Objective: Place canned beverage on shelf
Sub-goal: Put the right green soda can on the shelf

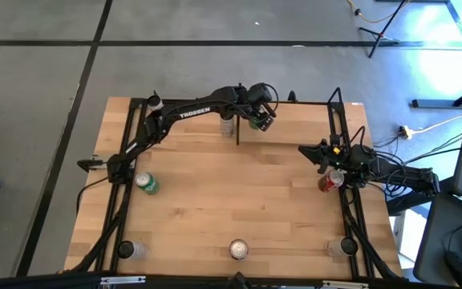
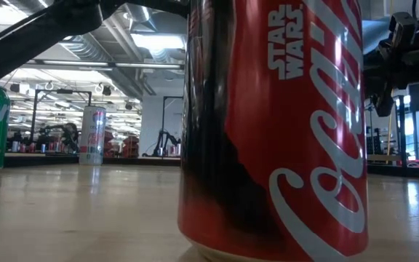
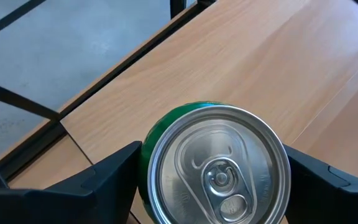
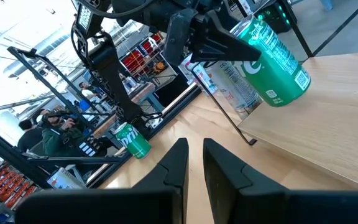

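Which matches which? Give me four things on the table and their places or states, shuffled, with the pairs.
Things:
1. left gripper
2. red can
3. loose green can
4. right gripper

Places or states:
A. on the table's right side, by the right arm
B. holding nothing
C. gripping a green can over the shelf
D. on the table's left side

Pairs: 1-C, 2-A, 3-D, 4-B

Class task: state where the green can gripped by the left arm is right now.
In the high view, the green can sits in the left gripper at the table's far edge, over the shelf, just right of a silver can.
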Controlling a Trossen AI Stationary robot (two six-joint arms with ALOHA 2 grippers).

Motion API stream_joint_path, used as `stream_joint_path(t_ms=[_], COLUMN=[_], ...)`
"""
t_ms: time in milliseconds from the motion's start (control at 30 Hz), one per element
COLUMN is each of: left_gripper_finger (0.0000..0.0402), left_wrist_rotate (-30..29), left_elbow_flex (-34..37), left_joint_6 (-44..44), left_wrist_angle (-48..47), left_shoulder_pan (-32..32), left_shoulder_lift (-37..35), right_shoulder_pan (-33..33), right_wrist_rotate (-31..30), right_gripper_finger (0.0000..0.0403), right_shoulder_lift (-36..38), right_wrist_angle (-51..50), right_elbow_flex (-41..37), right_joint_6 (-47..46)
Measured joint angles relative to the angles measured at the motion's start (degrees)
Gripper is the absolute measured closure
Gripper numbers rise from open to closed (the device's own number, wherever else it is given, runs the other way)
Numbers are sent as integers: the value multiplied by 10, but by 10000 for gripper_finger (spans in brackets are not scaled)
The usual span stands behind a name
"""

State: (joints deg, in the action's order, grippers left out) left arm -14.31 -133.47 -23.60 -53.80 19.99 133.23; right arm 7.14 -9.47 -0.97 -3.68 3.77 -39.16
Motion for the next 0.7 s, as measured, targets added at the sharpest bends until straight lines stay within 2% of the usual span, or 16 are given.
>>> stream_joint_path(t_ms=[700], left_gripper_finger=[82], left_wrist_rotate=[-6], left_elbow_flex=[2], left_joint_6=[8], left_wrist_angle=[-20], left_shoulder_pan=[7], left_shoulder_lift=[16], right_shoulder_pan=[0], right_wrist_rotate=[1], right_gripper_finger=[363], right_shoulder_lift=[0], right_wrist_angle=[-5], right_elbow_flex=[0], right_joint_6=[-1])
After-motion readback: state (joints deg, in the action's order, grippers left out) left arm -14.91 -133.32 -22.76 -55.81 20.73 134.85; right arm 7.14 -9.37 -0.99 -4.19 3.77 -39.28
